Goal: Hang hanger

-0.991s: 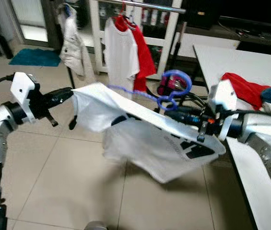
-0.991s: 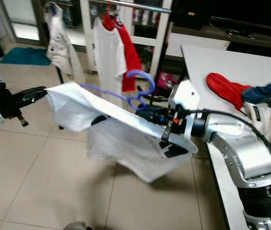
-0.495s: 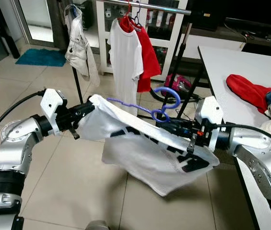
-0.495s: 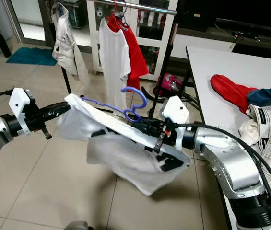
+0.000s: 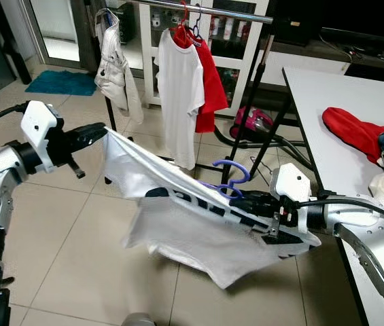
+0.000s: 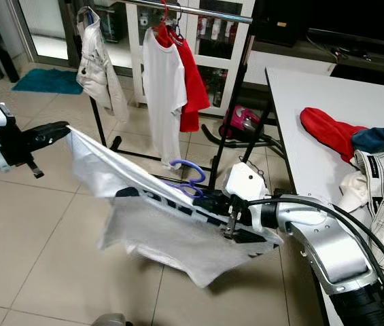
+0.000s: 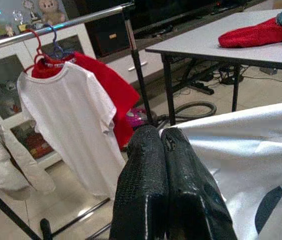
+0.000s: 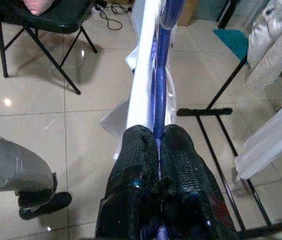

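Note:
A white T-shirt (image 5: 178, 210) with black print hangs stretched between my two grippers, on a blue hanger (image 5: 229, 178) whose hook sticks up near the right one. My left gripper (image 5: 100, 129) is shut on the shirt's upper left edge (image 7: 240, 150). My right gripper (image 5: 240, 202) is lower and is shut on the blue hanger (image 8: 160, 75) near its neck. Behind them, the metal clothes rail (image 5: 212, 11) carries a white shirt (image 5: 177, 88) and a red shirt (image 5: 209, 81) on hangers.
A white table (image 5: 321, 85) at the right holds a red cloth (image 5: 355, 129) and other clothes. A pale jacket (image 5: 117, 68) hangs on the rack's left end. The rack's black legs (image 5: 246, 142) and a pink appliance (image 5: 251, 122) stand on the tiled floor.
My right gripper has dropped lower with the hanger, and the left gripper has barely moved. The shirt now slopes down from left to right.

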You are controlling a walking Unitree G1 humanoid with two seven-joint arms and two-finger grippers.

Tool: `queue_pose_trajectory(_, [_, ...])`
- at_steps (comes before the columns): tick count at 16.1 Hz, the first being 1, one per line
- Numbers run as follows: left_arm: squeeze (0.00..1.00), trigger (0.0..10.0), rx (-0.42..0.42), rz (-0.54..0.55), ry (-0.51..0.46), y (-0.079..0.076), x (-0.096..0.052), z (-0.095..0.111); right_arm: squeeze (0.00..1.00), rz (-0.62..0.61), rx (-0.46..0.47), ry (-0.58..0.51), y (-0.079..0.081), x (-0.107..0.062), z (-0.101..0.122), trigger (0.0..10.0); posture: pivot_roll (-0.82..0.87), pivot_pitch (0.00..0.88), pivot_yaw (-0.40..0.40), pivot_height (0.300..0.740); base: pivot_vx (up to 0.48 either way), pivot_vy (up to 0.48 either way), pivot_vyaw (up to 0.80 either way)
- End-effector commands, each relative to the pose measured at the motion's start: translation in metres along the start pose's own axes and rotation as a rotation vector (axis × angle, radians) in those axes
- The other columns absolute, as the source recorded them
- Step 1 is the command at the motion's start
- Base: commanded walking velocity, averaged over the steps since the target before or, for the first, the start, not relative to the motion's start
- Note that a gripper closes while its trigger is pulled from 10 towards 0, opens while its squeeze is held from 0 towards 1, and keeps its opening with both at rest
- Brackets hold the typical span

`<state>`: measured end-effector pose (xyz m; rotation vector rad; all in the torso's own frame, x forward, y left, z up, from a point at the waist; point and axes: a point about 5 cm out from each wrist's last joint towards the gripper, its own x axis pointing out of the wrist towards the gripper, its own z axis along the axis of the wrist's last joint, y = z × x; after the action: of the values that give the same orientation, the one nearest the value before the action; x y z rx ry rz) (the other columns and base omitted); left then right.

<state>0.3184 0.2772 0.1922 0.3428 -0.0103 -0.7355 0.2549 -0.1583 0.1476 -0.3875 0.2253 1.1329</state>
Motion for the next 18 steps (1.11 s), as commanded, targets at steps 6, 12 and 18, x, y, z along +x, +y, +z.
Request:
queue_pose_trajectory(6, [0.0,0.0,0.155,0.185,-0.146,0.026,-0.003,0.035,0.0,0.066,-0.066,0.154,0.007,0.003,-0.024,10.0,0.1,0.0,-0.048,0.74,0.0,0.0,0.0])
queue_pose_trajectory(12, [0.0,0.0,0.198,0.313,-0.014,0.042,-0.016,0.022,0.0,0.133,0.02,-0.094,0.006,-0.024,0.008,10.0,0.09,0.0,-0.042,0.74,0.0,0.0,0.0])
queue_pose_trajectory(18, [0.0,0.0,0.107,0.17,-0.13,0.034,-0.008,0.031,0.0,-0.122,0.013,-0.068,-0.025,-0.02,0.007,10.0,0.1,0.0,-0.048,0.74,0.0,0.0,0.0])
